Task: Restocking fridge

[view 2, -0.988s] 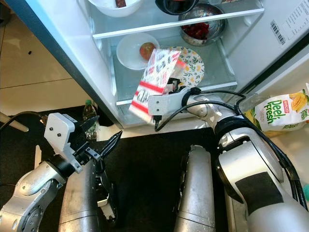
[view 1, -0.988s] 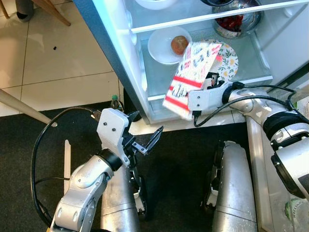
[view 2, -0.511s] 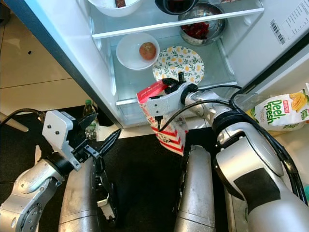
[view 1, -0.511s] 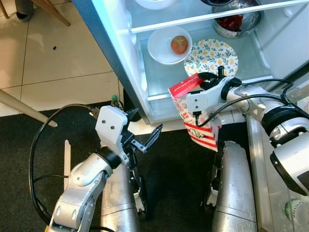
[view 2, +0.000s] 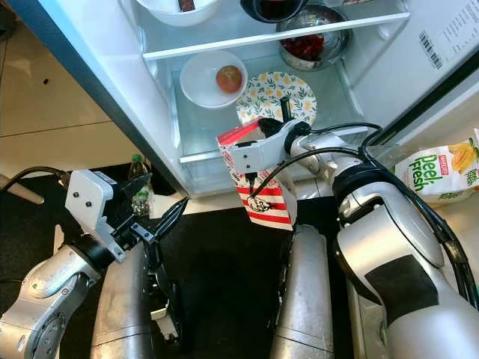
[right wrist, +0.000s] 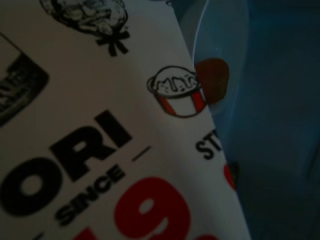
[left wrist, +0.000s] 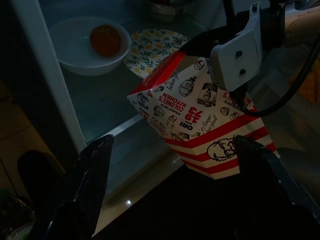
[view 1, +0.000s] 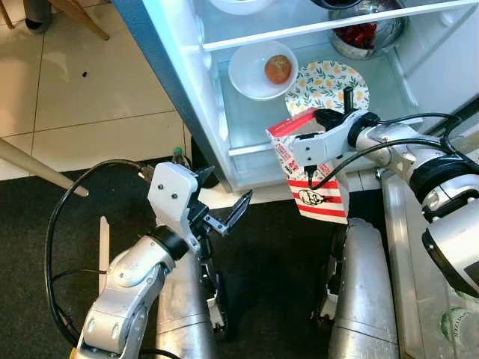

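Presently we hold the KFC carton (view 1: 312, 173) by its red top edge in the closed right gripper (view 1: 323, 129), hanging just outside the open fridge (view 1: 224, 112) near its floral plate (view 1: 327, 84), while the left gripper (view 1: 224, 213) waits open and empty.
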Robot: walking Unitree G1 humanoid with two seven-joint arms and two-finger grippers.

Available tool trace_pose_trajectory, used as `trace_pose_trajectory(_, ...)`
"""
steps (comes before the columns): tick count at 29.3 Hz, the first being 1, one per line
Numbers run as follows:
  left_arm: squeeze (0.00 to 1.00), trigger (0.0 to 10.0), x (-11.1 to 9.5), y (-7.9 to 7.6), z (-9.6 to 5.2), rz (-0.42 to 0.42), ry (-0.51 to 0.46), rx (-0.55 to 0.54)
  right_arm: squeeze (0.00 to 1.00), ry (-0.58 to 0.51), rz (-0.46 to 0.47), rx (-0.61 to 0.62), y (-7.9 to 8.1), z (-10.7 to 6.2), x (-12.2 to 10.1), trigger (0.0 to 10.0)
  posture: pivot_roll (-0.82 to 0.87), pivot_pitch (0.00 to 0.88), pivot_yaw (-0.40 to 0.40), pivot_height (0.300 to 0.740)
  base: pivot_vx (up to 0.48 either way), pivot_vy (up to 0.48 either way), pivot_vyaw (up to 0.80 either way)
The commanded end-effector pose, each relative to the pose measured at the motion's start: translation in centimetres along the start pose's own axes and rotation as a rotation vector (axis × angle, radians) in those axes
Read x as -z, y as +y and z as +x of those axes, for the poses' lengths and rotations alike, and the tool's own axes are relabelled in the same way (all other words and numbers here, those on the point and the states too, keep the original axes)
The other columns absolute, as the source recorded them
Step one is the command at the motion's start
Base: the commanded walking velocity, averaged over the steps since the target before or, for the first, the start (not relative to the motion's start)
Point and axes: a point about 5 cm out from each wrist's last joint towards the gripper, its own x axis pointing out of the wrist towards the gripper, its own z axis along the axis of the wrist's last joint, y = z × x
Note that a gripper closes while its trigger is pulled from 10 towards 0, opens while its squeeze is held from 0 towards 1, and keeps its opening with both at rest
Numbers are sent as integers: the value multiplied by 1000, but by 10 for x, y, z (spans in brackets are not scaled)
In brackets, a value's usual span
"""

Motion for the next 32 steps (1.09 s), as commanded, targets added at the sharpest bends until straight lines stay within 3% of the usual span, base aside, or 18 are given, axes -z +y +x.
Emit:
trace_pose_trajectory(1, 0, 10000, 4, -1, -5, 5, 24, 5, 0, 16, 25, -12, 2, -1, 4, 0, 125, 557, 70, 500, 0, 0, 0)
trace_pose_trajectory(3, 0, 10000, 3, -1, -4, 5, 18, 3, 0, 91, 118, -1, -6, -3, 15, 0, 125, 557, 70, 500, 0, 0, 0)
trace_pose_trajectory(6, 0, 10000, 3, -1, -4, 4, 17, 3, 0, 115, 160, 0, -8, -3, 19, 0, 120, 551, 68, 500, 0, 0, 0)
trace_pose_trajectory(9, 0, 10000, 2, -2, -3, 2, 11, 5, 0, 216, 380, 29, -18, -8, 36, 0, 120, 553, 68, 500, 0, 0, 0)
trace_pose_trajectory(10, 0, 10000, 2, -2, -3, 2, 11, 5, 0, 216, 380, 29, -18, -8, 36, 0, 120, 553, 68, 500, 0, 0, 0)
trace_pose_trajectory(13, 0, 10000, 1, -2, -2, -2, 6, 4, 0, 303, 565, 61, -22, -13, 52, 0, 119, 555, 67, 500, 0, 0, 0)
trace_pose_trajectory(16, 0, 10000, 1, -2, -2, -2, 5, 4, 0, 319, 603, 64, -22, -15, 55, 0, 119, 555, 67, 500, 0, 0, 0)
trace_pose_trajectory(19, 0, 10000, 0, -2, -2, -4, 1, 4, 0, 380, 858, 97, -19, -20, 67, 0, 118, 557, 63, 500, 0, 0, 0)
trace_pose_trajectory(21, 0, 10000, 0, -2, -2, -4, 1, 4, 0, 380, 858, 97, -19, -20, 67, 0, 118, 557, 63, 500, 0, 0, 0)
trace_pose_trajectory(22, 0, 10000, -1, -2, -2, -5, -2, 4, 0, 398, 964, 114, -19, -22, 70, 0, 120, 558, 63, 500, 0, 0, 0)
trace_pose_trajectory(23, 0, 10000, -1, -2, -2, -5, -2, 4, 0, 398, 964, 114, -19, -22, 70, 0, 120, 558, 63, 500, 0, 0, 0)
trace_pose_trajectory(24, 0, 10000, -1, -2, -2, -5, -4, 3, 0, 413, 1051, 136, -20, -24, 73, 0, 121, 558, 64, 500, 0, 0, 0)
trace_pose_trajectory(25, 0, 10000, -1, -2, -2, -5, -4, 3, 0, 413, 1051, 136, -20, -24, 73, 0, 121, 558, 64, 500, 0, 0, 0)
trace_pose_trajectory(26, 0, 10000, -2, -2, -2, -6, -5, 3, 0, 428, 1164, 168, -20, -25, 76, 0, 121, 558, 64, 500, 0, 0, 0)
trace_pose_trajectory(29, 0, 10000, -2, -2, -2, -6, -5, 3, 0, 428, 1164, 168, -20, -25, 76, 0, 121, 558, 64, 500, 0, 0, 0)
trace_pose_trajectory(31, 0, 10000, -2, -3, -1, -7, -8, 4, 0, 449, 1355, 221, -18, -27, 80, 0, 127, 558, 63, 500, 0, 0, 0)
trace_pose_trajectory(32, 0, 10000, -2, -3, -1, -7, -8, 4, 0, 449, 1355, 221, -18, -27, 80, 0, 127, 558, 63, 500, 0, 0, 0)
